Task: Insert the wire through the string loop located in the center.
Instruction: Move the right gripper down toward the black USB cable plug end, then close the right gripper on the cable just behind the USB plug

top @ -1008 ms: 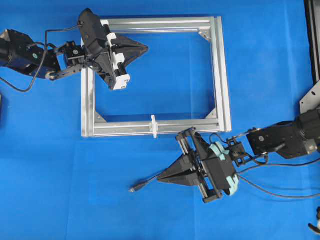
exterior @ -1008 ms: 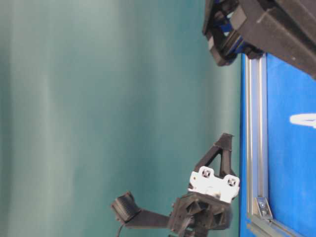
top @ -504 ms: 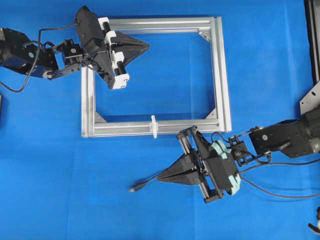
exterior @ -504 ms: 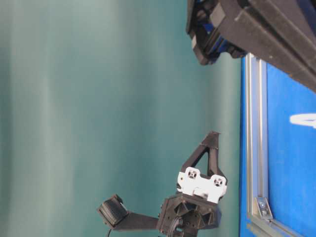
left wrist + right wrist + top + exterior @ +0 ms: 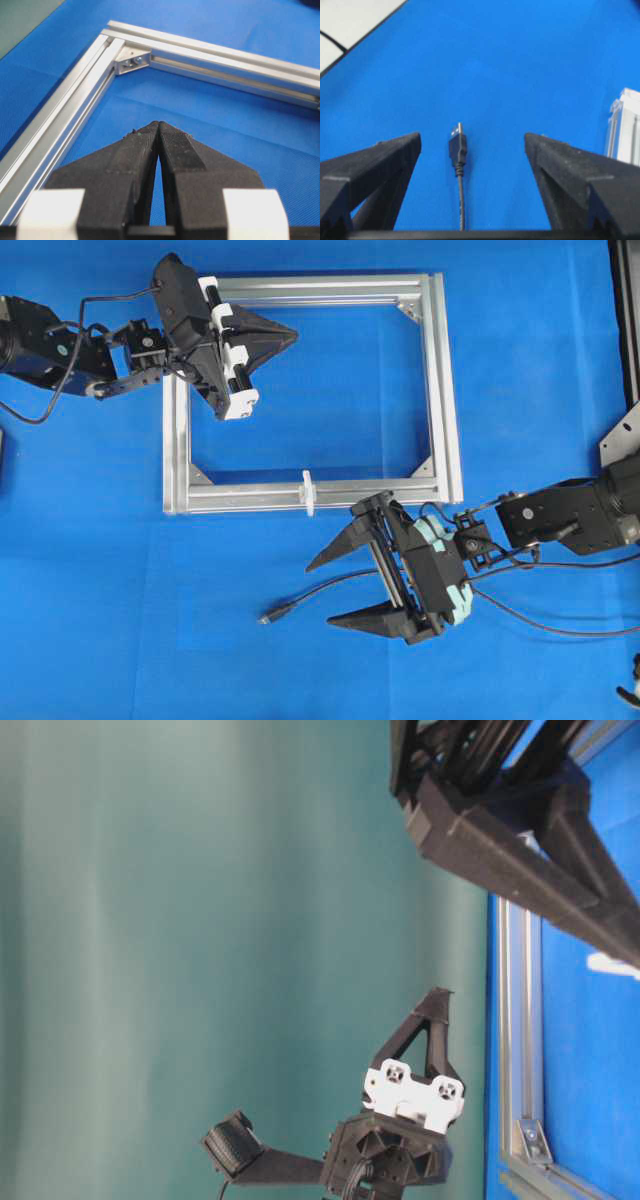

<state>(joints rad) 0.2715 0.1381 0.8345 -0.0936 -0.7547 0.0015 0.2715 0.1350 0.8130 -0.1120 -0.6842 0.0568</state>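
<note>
The right gripper has its fingers spread wide, with the wire lying free on the blue table between them. The left gripper is fully closed and empty, above the frame. The string loop stands on the frame's near bar.

One wire, one string loop, one aluminium frame — two end effectors.

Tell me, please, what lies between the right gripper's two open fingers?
The wire, its plug pointing ahead, lies on the blue mat between the right gripper's fingers; the right wrist view shows it best.
</note>
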